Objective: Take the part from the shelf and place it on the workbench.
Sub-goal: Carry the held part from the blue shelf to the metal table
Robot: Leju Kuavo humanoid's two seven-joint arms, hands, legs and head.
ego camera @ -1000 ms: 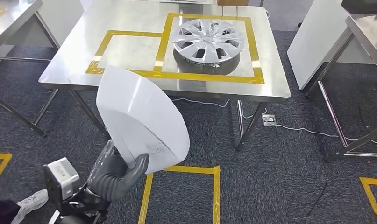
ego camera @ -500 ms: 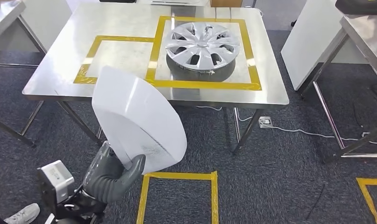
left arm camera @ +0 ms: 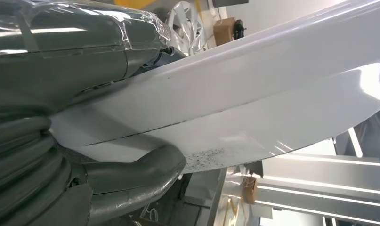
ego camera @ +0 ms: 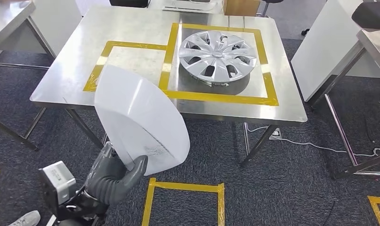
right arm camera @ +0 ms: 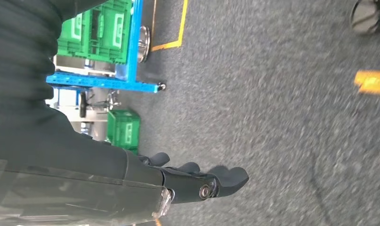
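My left hand (ego camera: 113, 178) grips the lower edge of a large white curved panel (ego camera: 138, 121), the part, held upright in front of me and short of the workbench. In the left wrist view the same white panel (left arm camera: 254, 94) runs across the picture, with the left hand (left arm camera: 60, 141) clamped on its edge, thumb underneath. The steel workbench (ego camera: 131, 33) stands ahead, marked with yellow tape rectangles; the left rectangle (ego camera: 131, 59) is partly hidden by the panel. My right hand (right arm camera: 197, 181) hangs over the carpet with its fingers straight and nothing in it.
A silver wheel cover (ego camera: 217, 54) lies in the right taped rectangle. A cardboard box (ego camera: 240, 6) sits at the bench's far edge. Other steel tables stand at the left (ego camera: 9, 14) and right (ego camera: 374, 37). Yellow floor tape (ego camera: 185, 188) marks the carpet. Green crates (right arm camera: 101, 30) sit on a blue cart.
The whole view has shifted: the workbench now sits lower and further right in the picture. The panel stays held in my left hand the same way.
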